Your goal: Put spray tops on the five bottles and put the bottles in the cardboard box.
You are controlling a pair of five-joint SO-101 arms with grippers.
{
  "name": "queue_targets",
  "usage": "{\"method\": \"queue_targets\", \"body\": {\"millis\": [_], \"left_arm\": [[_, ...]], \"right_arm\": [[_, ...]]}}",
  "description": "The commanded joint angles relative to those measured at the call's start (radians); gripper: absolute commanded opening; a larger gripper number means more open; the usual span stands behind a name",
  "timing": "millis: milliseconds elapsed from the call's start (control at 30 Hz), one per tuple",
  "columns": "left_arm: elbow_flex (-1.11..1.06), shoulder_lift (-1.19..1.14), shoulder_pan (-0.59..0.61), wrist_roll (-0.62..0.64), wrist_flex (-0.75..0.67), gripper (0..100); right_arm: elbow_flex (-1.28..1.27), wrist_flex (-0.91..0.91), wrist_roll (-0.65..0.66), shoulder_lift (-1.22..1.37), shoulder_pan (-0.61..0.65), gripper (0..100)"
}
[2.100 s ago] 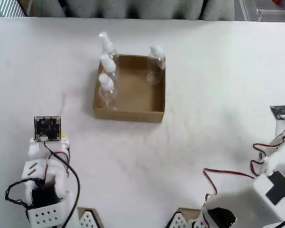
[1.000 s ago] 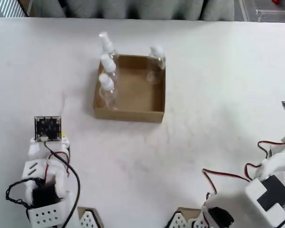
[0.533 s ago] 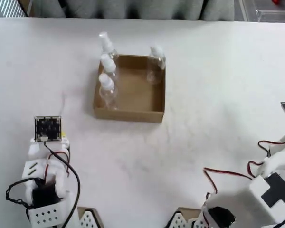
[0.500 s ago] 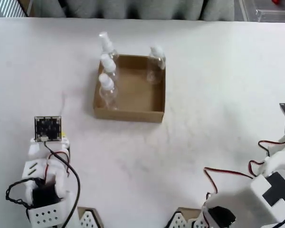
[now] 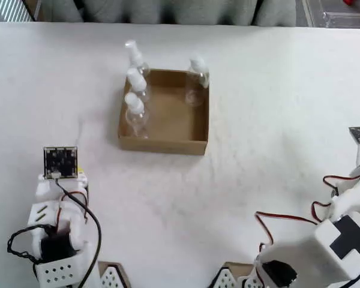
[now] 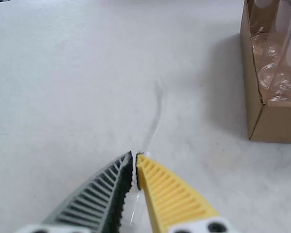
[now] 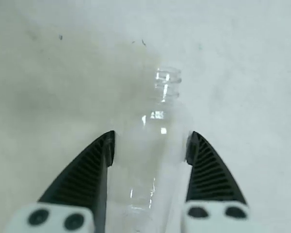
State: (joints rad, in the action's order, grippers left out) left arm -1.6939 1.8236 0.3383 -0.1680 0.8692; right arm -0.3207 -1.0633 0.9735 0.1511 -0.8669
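White bench (image 5: 276,78) carries the cardboard box (image 5: 162,146), with capped bottles (image 5: 135,114) standing inside. Near the bench's edge, the right gripper (image 7: 150,138) has fingers clamped on an uncapped bottle (image 7: 165,97); the left gripper (image 6: 135,156) has fingers together.

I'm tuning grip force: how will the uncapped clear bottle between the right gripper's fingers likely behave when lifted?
The uncapped bottle looks empty and thin-walled, so it is probably light and easily dented. Its smooth round body, held by the right gripper, may slip or twist. Laid down, it would likely roll.
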Motion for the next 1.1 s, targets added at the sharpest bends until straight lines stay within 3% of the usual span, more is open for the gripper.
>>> {"method": "queue_targets", "body": {"millis": [0,267,567,700,900,1067], "left_arm": [[0.002,0.004,0.010,-0.012,0.003,3],[0.002,0.004,0.010,-0.012,0.003,3],[0.002,0.004,0.010,-0.012,0.003,2],[0.002,0.004,0.008,-0.012,0.003,3],[0.002,0.004,0.010,-0.014,0.017,2],[0.002,0.004,0.010,-0.014,0.026,2]], "right_arm": [[0.044,-0.054,0.000,-0.047,0.033,2.6],[0.083,-0.361,0.000,-0.266,0.108,2.3],[-0.155,-0.366,0.000,-0.506,0.116,2.3],[-0.285,-0.272,-0.006,-0.602,0.168,2.3],[-0.307,-0.260,-0.319,-0.739,0.274,2.3],[-0.400,-0.268,-0.520,-0.868,0.458,2.3]]}}
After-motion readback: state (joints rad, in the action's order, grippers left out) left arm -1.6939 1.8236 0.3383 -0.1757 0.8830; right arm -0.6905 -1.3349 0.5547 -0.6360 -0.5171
